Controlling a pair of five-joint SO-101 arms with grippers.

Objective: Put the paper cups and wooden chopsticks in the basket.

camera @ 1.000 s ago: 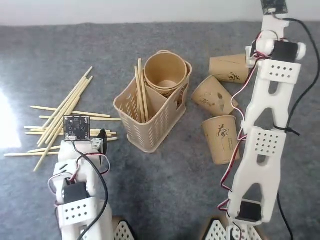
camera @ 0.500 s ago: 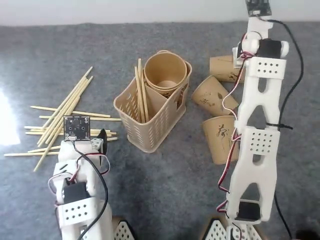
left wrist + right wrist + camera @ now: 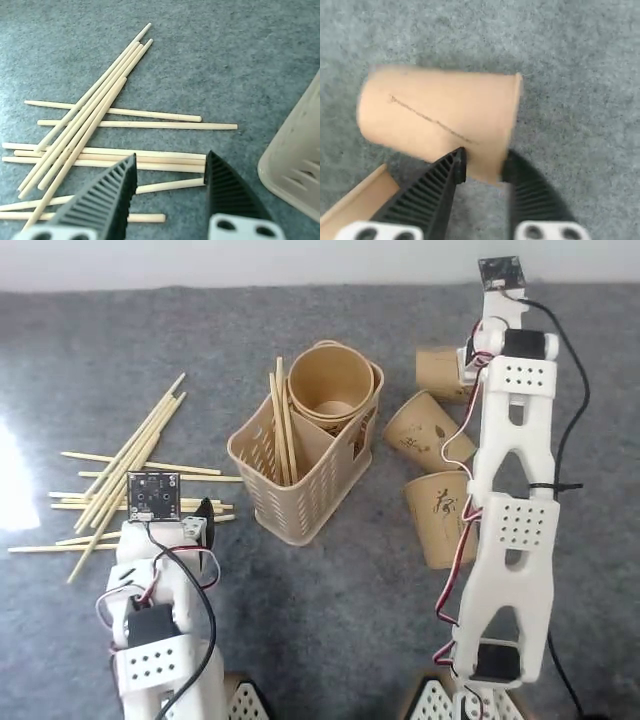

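The right gripper [image 3: 482,164] hangs over the farthest paper cup [image 3: 437,112], which lies on its side at two o'clock from the basket [image 3: 275,505]. Its fingers are closing, and the cup's rim end sits just between the tips. The left gripper [image 3: 171,165], partly open, hovers above the loose wooden chopsticks [image 3: 95,115] at nine o'clock from the basket, and several sticks cross the gap between its tips.
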